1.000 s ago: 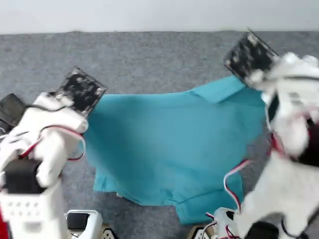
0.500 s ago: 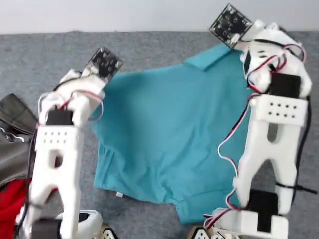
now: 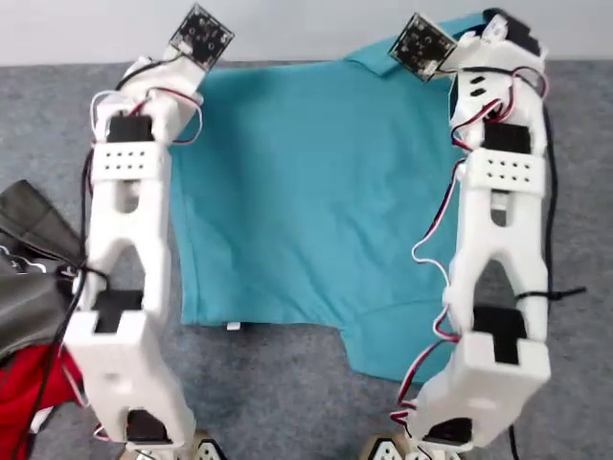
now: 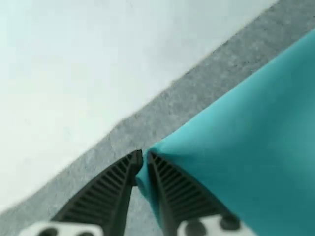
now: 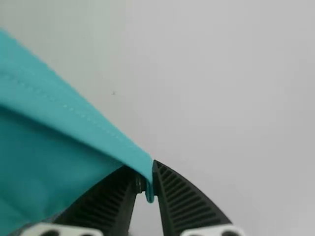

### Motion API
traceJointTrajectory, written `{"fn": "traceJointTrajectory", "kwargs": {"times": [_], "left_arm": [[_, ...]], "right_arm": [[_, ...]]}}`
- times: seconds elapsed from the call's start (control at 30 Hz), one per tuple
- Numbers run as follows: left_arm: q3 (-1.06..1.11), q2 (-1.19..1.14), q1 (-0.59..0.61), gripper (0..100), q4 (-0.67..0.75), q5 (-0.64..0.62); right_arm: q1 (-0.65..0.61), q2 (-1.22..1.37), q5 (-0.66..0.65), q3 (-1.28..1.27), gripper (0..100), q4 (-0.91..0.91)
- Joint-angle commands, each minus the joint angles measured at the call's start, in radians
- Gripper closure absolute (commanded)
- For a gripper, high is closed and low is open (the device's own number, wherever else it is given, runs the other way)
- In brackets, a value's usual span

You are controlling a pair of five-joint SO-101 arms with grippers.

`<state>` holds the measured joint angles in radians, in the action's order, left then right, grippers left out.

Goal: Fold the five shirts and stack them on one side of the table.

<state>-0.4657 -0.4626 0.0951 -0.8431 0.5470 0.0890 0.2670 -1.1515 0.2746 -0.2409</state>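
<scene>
A teal shirt (image 3: 306, 192) lies spread across the grey tabletop (image 3: 287, 402), reaching to its far side by the white wall. The left arm (image 3: 129, 192) stretches along the shirt's left edge; the left jaws are pinched closed on the far left corner of the fabric. The right arm (image 3: 498, 192) stretches along the right edge, and the right jaws are clamped on the far right hem. A dark garment (image 3: 29, 259) and a red garment (image 3: 29, 383) sit at the near left.

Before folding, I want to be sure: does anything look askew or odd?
The teal shirt lies uneven: a flap juts past its near hem by the right arm. Left gripper and right gripper pinch its far corners.
</scene>
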Motion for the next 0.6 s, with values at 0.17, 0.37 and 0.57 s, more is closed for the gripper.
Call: {"fn": "traceJointTrajectory", "kwargs": {"times": [0.17, 0.37, 0.57], "left_arm": [[-0.435, -0.19, 0.012, 99, -0.269, 0.012], [-0.627, -0.269, 0.011, 99, -0.46, 0.012], [-0.723, -0.293, 0.011, 99, -0.703, 0.02]], "right_arm": [[0.001, 0.074, -0.015, 0.167, 98.8, 0.018], [0.008, 0.073, -0.015, 0.17, 98.8, -0.073], [0.008, 0.001, -0.017, 0.17, 98.8, -0.381]]}}
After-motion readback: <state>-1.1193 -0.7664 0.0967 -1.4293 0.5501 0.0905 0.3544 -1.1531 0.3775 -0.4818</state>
